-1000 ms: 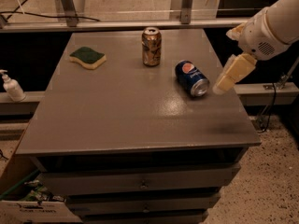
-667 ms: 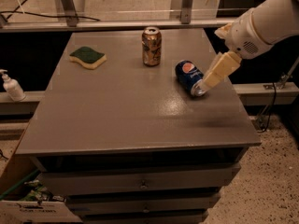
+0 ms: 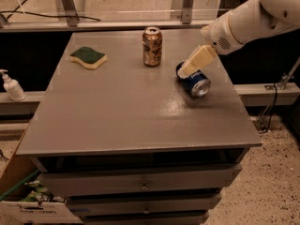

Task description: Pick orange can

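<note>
The orange can (image 3: 152,46) stands upright near the back middle of the grey table (image 3: 117,116). It is copper-orange with pale mottled markings and a silver top rim. My gripper (image 3: 190,68) reaches in from the right on a white arm (image 3: 248,18). Its cream-coloured tip hangs over the rear end of a blue Pepsi can (image 3: 194,80) lying on its side. The gripper is to the right of the orange can, apart from it and not touching it.
A green and yellow sponge (image 3: 88,57) lies at the table's back left. A soap dispenser bottle (image 3: 11,86) stands on a ledge to the left. Drawers run below the table front. A box of items sits on the floor at lower left.
The arm has swung left across the table's right side, and the gripper now overlaps the Pepsi can, closer to the orange can. The cans and sponge have not moved.
</note>
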You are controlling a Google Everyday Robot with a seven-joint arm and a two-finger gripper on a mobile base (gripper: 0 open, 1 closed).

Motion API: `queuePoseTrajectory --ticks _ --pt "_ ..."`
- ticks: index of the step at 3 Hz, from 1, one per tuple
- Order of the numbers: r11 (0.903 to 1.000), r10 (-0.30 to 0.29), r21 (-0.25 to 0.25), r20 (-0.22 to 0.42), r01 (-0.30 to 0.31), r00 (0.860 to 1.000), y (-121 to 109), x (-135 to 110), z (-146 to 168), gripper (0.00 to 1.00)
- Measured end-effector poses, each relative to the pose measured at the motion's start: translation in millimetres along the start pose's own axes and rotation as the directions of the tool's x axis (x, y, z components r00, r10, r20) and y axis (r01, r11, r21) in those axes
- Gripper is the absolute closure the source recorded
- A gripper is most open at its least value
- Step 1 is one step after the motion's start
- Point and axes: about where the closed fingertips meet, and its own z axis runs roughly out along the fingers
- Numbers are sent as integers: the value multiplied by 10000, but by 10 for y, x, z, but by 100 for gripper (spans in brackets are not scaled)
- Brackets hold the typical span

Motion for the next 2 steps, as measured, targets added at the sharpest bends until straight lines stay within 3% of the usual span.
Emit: queuePoseTrajectory --ticks 1,2 --pt "9968 782 -253 910 -762 9928 -106 -148 301 0" --pt "9917 1252 -541 1973 -1167 9723 -201 -270 637 0"
